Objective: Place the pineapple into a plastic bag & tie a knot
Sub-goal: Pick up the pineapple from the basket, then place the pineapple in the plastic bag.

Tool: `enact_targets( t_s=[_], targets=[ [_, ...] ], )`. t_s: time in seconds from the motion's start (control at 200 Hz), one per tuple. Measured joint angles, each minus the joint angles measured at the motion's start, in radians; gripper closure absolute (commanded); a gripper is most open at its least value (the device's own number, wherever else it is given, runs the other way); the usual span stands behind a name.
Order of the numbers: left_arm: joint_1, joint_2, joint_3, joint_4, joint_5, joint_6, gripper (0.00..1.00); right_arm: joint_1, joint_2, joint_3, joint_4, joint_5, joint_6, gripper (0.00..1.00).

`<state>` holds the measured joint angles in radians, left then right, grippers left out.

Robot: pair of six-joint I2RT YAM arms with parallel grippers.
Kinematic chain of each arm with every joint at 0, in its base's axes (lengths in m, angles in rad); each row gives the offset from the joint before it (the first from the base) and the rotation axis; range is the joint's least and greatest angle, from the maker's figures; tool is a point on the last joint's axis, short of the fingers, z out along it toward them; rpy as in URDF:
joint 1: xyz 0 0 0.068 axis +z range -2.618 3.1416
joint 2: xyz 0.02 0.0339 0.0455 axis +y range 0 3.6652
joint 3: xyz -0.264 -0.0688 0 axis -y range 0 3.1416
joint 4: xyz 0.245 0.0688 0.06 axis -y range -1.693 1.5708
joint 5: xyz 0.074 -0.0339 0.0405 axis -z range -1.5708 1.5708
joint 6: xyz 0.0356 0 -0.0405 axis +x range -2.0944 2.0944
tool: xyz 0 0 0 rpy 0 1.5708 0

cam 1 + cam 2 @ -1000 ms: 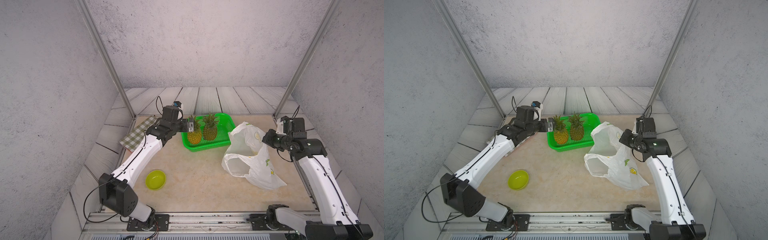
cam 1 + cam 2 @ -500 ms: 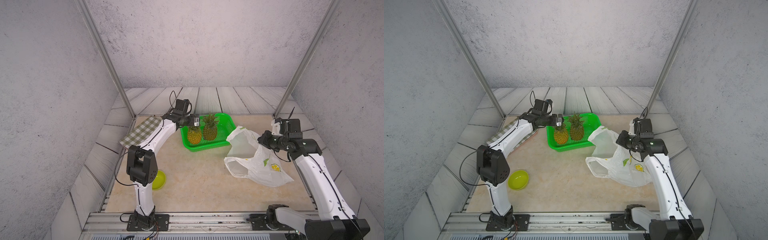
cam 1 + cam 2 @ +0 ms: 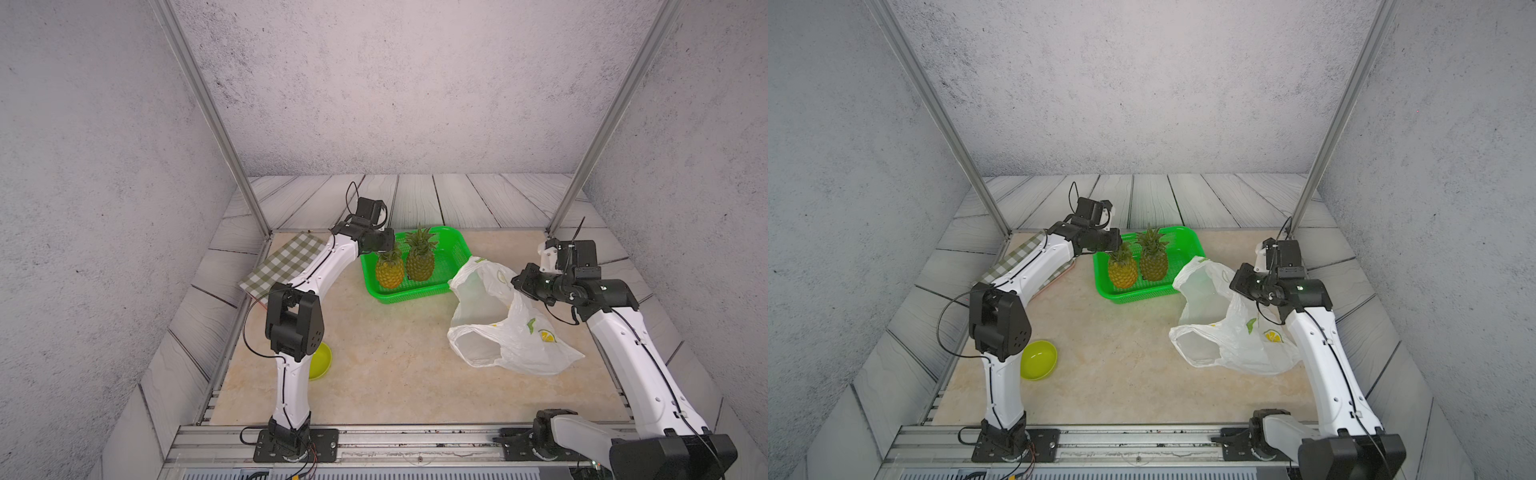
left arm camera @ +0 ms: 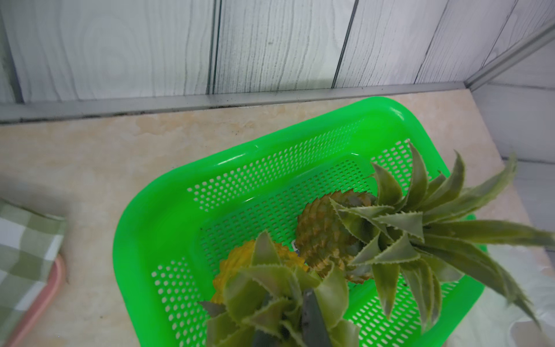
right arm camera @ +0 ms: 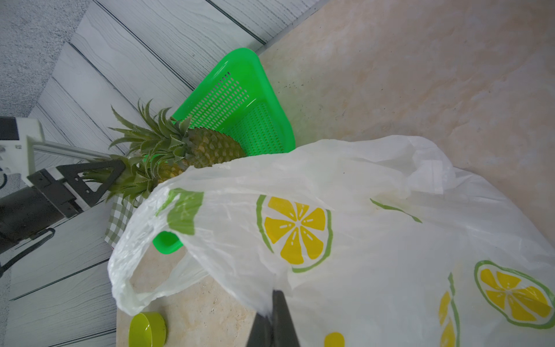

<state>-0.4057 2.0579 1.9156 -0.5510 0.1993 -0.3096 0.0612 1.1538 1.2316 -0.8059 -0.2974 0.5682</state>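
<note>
Presently: left gripper (image 3: pixel 388 251) clamped on front pineapple (image 3: pixel 389 274) crown inside green basket (image 3: pixel 415 294); right gripper (image 5: pixel 276 303) pinching plastic bag (image 3: pixel 515 336).

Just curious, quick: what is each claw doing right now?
Left gripper: closed on the front pineapple, by its crown.
Right gripper: closed, pinching the bag.

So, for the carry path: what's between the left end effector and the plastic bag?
In both top views, the taller pineapple and the green basket's wall stand between them.
</note>
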Motion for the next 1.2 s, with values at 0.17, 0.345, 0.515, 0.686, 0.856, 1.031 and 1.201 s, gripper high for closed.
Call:
enact_targets(
  t_s=[0.17, 0.345, 0.515, 0.686, 0.856, 1.031, 1.201],
  targets=[
    [0.004, -0.079, -0.088, 0.004, -0.007, -0.010, 1.00, 0.000, 0.000, -0.016, 0.007, -0.035, 0.014, 1.00],
    [0.004, -0.322, -0.275, -0.006, -0.013, -0.058, 1.00, 0.000, 0.000, -0.023, 0.028, -0.071, 0.044, 1.00],
    [0.005, -0.624, -0.434, 0.040, -0.013, -0.143, 1.00, 0.000, 0.000, -0.031, 0.052, -0.095, 0.079, 1.00],
    [0.005, -0.878, -0.623, 0.118, 0.058, -0.277, 1.00, 0.003, 0.000, -0.042, 0.071, -0.114, 0.115, 1.00],
    [-0.047, -0.976, -0.746, 0.127, 0.137, -0.383, 1.00, 0.013, 0.000, -0.054, 0.087, -0.117, 0.143, 1.00],
    [-0.201, -0.969, -0.773, 0.137, 0.145, -0.422, 1.00, 0.042, 0.000, -0.067, 0.108, -0.117, 0.167, 1.00],
    [-0.282, -0.899, -0.773, 0.197, 0.138, -0.438, 1.00, 0.075, -0.010, -0.088, 0.115, -0.117, 0.192, 1.00]
  ],
)
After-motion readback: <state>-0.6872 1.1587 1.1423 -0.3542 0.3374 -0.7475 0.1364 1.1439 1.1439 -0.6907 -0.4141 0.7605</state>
